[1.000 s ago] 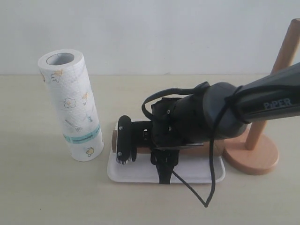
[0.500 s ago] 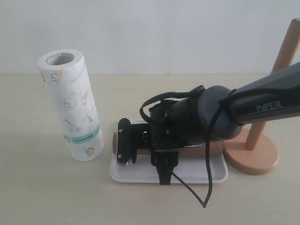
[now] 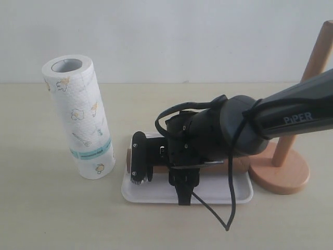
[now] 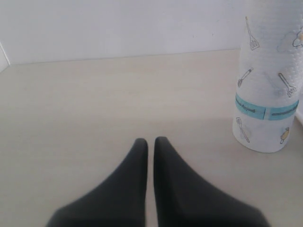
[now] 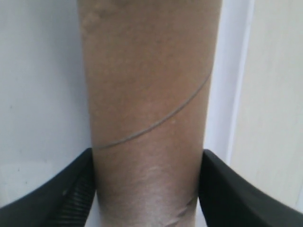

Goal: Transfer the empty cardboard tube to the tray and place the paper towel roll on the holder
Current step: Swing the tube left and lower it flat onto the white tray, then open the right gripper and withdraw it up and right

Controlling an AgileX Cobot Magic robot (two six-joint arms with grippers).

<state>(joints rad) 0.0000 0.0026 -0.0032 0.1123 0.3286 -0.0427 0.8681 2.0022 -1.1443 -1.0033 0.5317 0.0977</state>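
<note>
Here the right claw [image 5: 147, 158] straddles the cardboard tube [image 5: 147, 85] in the tray [image 3: 148, 192]; the left claw [image 4: 150, 142] is clenched.

Matt cardboard tube [image 5: 149, 109] (faintly seamed); smooth plastic tray [image 3: 156, 193].

The exterior camera is looking down at a slant across the table [image 3: 47, 219] toward the white wall [image 3: 182, 36], taking in the whole scene from a middle distance. The left wrist camera is sitting well above the tabletop, facing that wall past the left gripper [image 4: 150, 141], and is sharing the paper towel roll [image 4: 267, 80] with the exterior view. The right wrist camera is looking from very near at the empty cardboard tube [image 5: 147, 94] and the tray [image 5: 42, 94], 2 things the exterior view is also showing.
</note>
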